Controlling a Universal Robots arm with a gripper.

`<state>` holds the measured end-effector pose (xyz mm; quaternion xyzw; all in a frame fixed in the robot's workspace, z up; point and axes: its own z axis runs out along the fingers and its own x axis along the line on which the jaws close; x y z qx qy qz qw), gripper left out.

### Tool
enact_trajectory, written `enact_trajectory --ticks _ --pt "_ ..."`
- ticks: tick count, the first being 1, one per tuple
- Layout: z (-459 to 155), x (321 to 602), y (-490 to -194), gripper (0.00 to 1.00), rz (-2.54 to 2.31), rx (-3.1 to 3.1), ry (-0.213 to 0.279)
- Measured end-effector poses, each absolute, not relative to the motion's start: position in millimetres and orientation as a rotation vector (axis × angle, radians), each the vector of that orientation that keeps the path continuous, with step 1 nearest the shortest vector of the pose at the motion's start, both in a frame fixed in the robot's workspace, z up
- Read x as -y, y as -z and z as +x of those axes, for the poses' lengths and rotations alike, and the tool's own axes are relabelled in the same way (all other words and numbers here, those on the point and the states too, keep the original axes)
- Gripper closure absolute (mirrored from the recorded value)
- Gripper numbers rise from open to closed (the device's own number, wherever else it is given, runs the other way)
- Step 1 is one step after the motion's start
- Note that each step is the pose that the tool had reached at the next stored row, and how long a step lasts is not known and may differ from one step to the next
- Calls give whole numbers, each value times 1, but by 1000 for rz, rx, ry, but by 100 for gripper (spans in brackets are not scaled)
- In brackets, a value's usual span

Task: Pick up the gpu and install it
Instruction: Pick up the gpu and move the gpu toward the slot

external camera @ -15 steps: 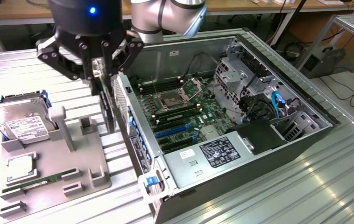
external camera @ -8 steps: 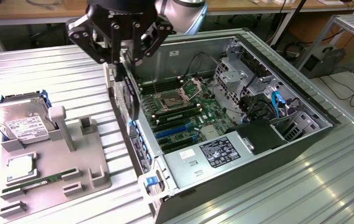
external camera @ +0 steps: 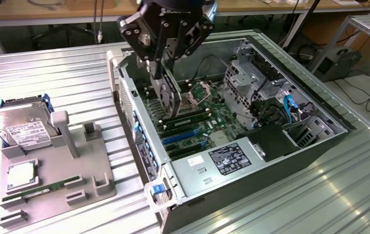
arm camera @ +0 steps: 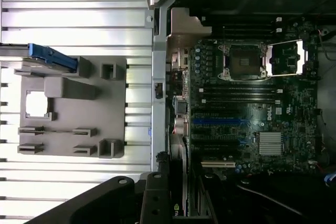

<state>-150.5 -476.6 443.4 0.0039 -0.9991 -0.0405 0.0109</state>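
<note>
Gpu [external camera: 168,99] over motherboard [external camera: 201,127], near case wall [external camera: 126,95]

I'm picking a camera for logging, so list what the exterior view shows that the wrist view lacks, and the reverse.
Exterior view: the hard drive label, the power supply label, the gripper clamping the gpu over the motherboard. Wrist view: the port block at the board's edge. Both: grey tray, blue slots, processor socket.
</note>
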Motion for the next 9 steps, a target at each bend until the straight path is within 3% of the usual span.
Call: enact_trajectory --ticks 9 --pt "-103 470 -423 74 12 3117 116"
